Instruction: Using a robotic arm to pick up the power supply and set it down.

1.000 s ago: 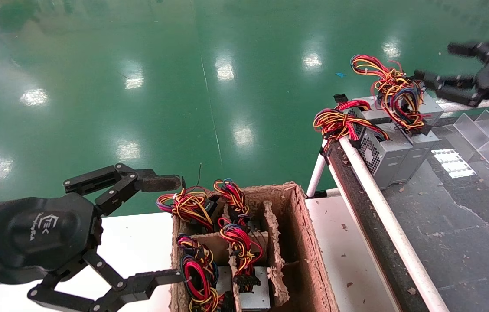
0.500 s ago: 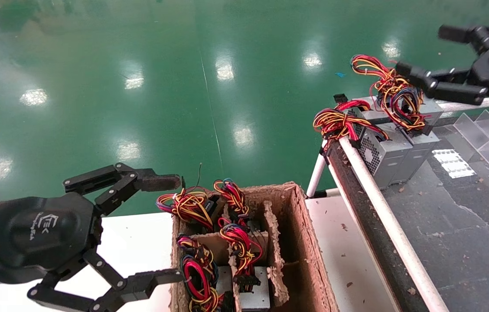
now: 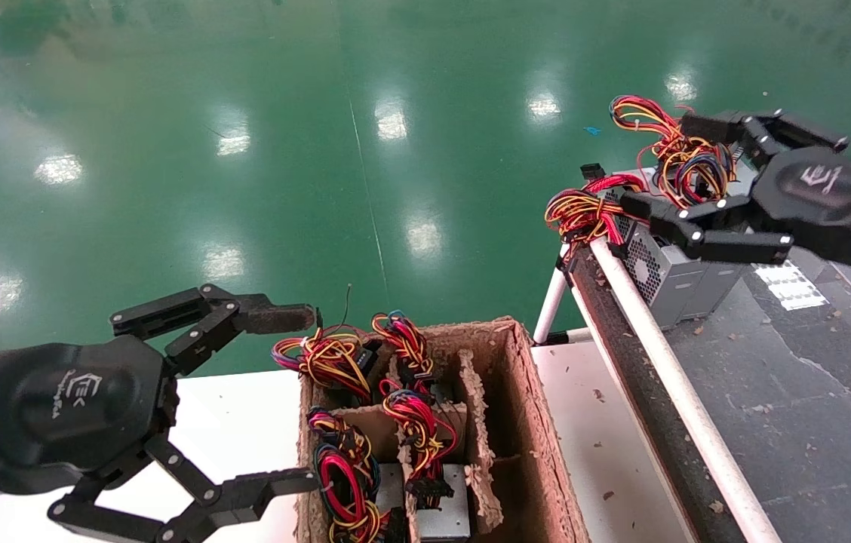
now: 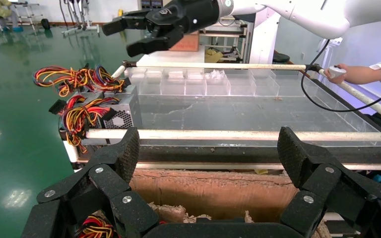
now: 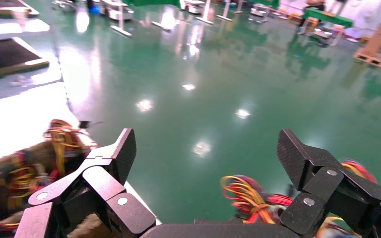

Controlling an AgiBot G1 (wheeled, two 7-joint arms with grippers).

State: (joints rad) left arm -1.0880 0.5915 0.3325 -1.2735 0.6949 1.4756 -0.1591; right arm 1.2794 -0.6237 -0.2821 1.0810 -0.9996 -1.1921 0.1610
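Two grey power supplies [image 3: 668, 273] stand side by side at the far end of the dark belt, each with a looped bundle of red, yellow and blue wires [image 3: 686, 162]. My right gripper [image 3: 668, 166] hovers open just above them, its fingers straddling the wire loops without touching the boxes. From the right wrist camera, that gripper [image 5: 206, 148] is wide open, with a wire bundle [image 5: 250, 196] below the palm. My left gripper [image 3: 297, 400] is open and holds nothing, beside the cardboard box. The left wrist view shows the power supplies [image 4: 121, 111] and the right gripper [image 4: 124, 38] above them.
A torn cardboard box [image 3: 539, 445] with dividers holds more wired power supplies [image 3: 342, 467] on the white table [image 3: 244, 422]. A white rail [image 3: 667, 362] edges the belt [image 3: 810, 392]. Clear plastic dividers [image 4: 203, 82] sit farther across it. A person's hand [image 4: 347, 74] rests on the far rail.
My right gripper has come to the left, from beyond the belt's far edge to just above the two power supplies, still open. The left arm has not moved.
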